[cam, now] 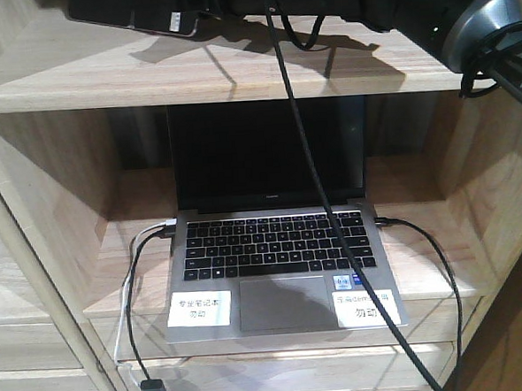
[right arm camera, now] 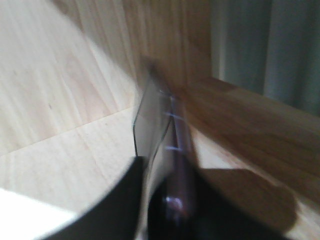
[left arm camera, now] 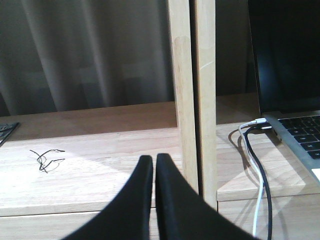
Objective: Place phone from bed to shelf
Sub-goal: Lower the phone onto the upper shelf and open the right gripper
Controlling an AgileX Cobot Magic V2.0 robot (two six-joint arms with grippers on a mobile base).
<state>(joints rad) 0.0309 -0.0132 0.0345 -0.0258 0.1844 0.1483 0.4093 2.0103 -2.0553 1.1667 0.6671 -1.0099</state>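
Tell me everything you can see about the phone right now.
The phone is a thin, flat, dark glossy slab, seen edge-on and blurred in the right wrist view, held upright between the fingers of the right hand. In the front view it shows as a black rectangle over the upper board of the shelf. Whether it touches the board cannot be told.

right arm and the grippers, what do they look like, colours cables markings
The right arm is black, with a rounded silver-grey joint housing bearing white letters at the picture's edge, only partly readable. A thin black cable hangs down from it. The left gripper has smooth matte black fingers that curve and taper toward the tips. The right gripper also looks black, but that view is blurred.
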